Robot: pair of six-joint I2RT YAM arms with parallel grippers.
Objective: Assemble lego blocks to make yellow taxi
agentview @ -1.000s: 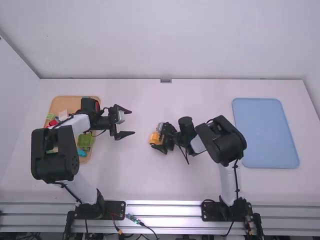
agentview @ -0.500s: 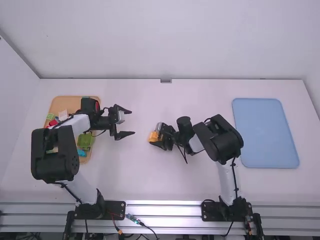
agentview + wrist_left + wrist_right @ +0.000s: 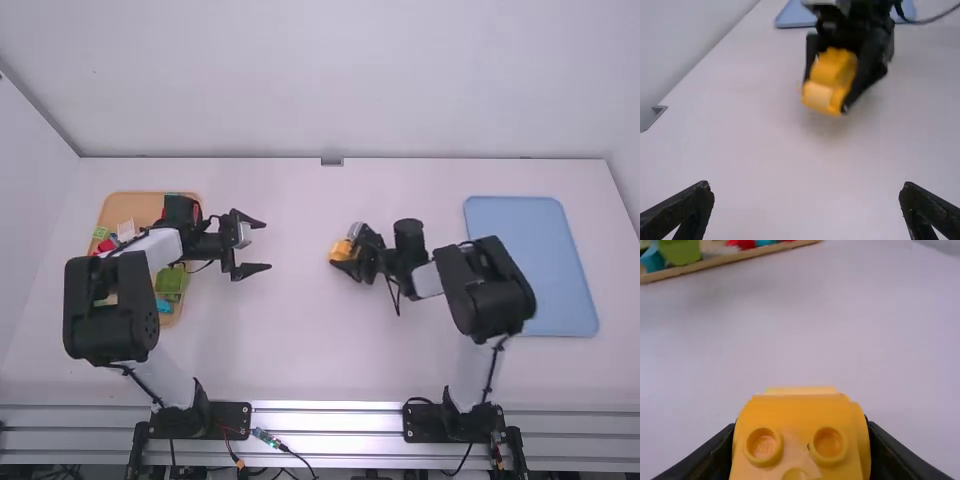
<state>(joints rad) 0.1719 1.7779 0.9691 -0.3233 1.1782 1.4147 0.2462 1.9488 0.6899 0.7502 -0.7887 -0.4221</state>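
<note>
Right pincer: clamped on the yellow block build, one finger each side, both touching it. Build is near mid tabletop, held up off the surface, soft shadow below it in the left wrist view. It looks tilted there. Right wrist view has round studs on the face toward the camera, two whole plus part of a third, with a paler yellow strip along the far edge.

Left pincer: spread wide, nothing between the fingers. It sits just right of the wooden tray, fingers pointing toward the middle of the tabletop and well apart from the build. Left arm crosses over the tray and hides part of it.

Wooden tray is on the left side with loose parts in it: green block at the right side, blue block nearer the arm bases, red block at the left side with a white piece just beside it. Rest of the contents too small to call.

Blue tray lies flat on the right side, partly behind the right arm in the high view.
</note>
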